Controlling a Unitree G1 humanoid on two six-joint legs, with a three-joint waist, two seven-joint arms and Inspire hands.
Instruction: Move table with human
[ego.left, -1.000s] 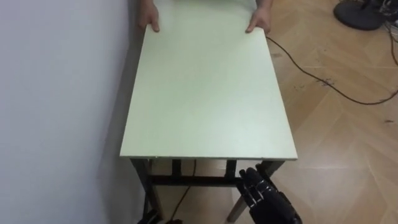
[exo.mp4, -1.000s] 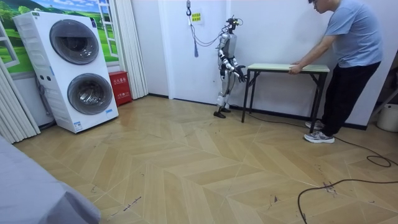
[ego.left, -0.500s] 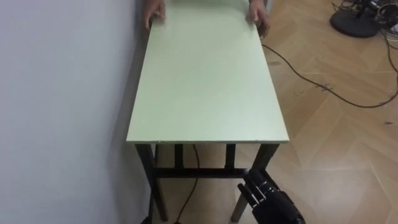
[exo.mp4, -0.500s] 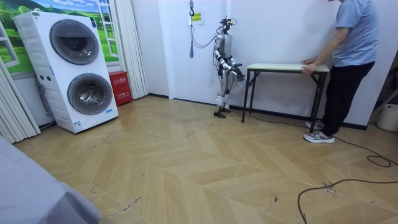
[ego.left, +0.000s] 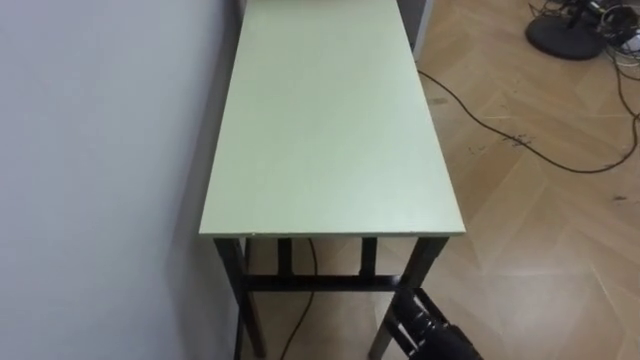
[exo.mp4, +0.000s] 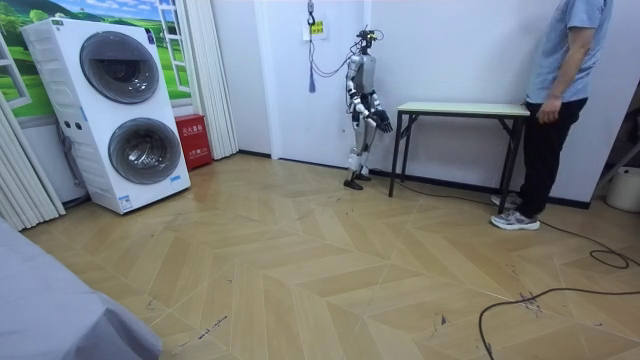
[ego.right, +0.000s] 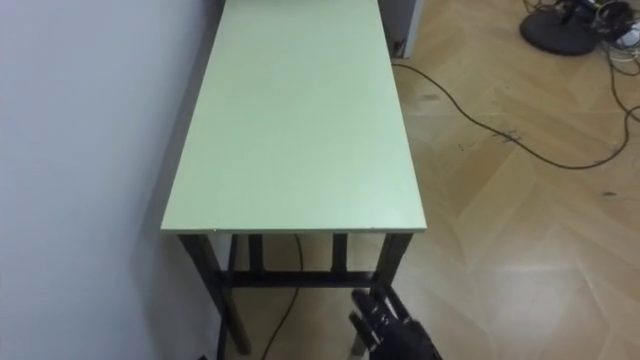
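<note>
A narrow table (ego.left: 330, 130) with a pale green top and black legs stood on the wooden floor (ego.left: 560, 260), one long side close along a white wall (ego.left: 100, 170). Its top was bare. The robot stood at the near short end, facing along the table. Its dark right hand (ego.left: 422, 332) hung just below and in front of the near edge, beside the right front leg, apart from the tabletop. The fingers (ego.right: 378, 318) were loosely spread and held nothing. In the room view a person (exo.mp4: 562, 90) stood upright at the far end, one arm hanging, with the hand (exo.mp4: 545, 112) just beside the table's corner. A dark cable (ego.left: 490, 125) trailed across the floor to the table's right. Two stacked washers (exo.mp4: 120, 110) stood well apart, at the room view's left.
</note>
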